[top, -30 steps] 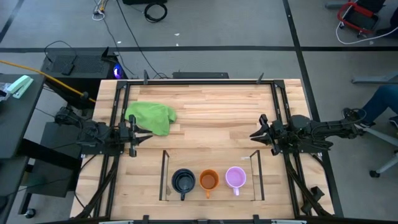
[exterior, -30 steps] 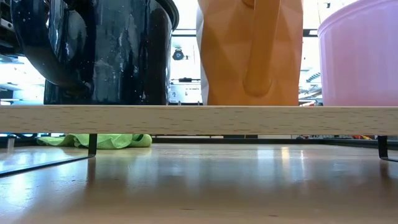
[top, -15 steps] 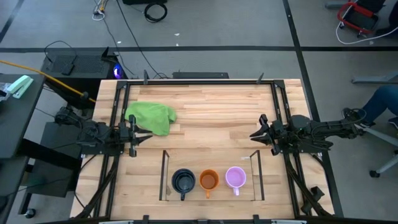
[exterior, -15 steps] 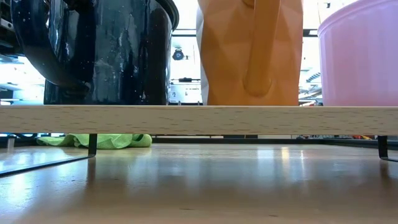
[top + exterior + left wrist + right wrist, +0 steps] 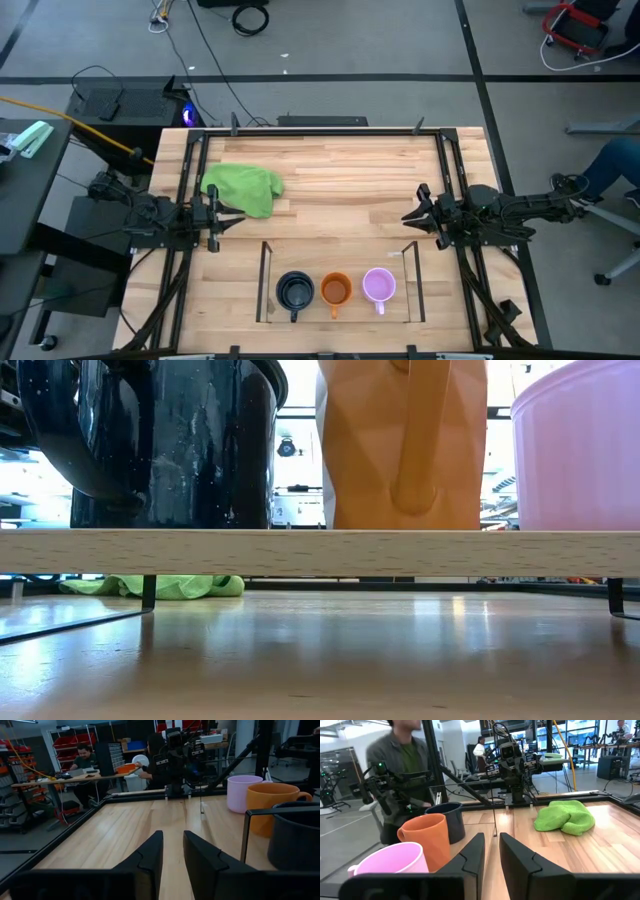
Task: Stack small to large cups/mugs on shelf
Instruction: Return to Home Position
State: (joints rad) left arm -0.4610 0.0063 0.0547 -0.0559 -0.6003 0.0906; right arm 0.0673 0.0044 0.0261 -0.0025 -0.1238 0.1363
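Note:
Three mugs stand upright in a row on the light wood shelf [image 5: 330, 258] near the table's near edge, between two open black side frames. The navy mug [image 5: 294, 291] is on the left, the orange mug [image 5: 335, 291] in the middle and the lilac mug [image 5: 378, 286] on the right. Their handles point toward the near edge. My left gripper [image 5: 243, 218] waits at the table's left side and my right gripper [image 5: 405, 215] at its right side. Both are level, point inward and are partly open and empty. The low view shows the mugs' bases on the shelf board [image 5: 320, 552].
A green cloth [image 5: 245, 187] lies crumpled at the far left of the table. Black frame rails [image 5: 190, 180] run along both sides. A person [image 5: 405, 755] stands beyond the table in the right wrist view. Bare wood lies between the grippers.

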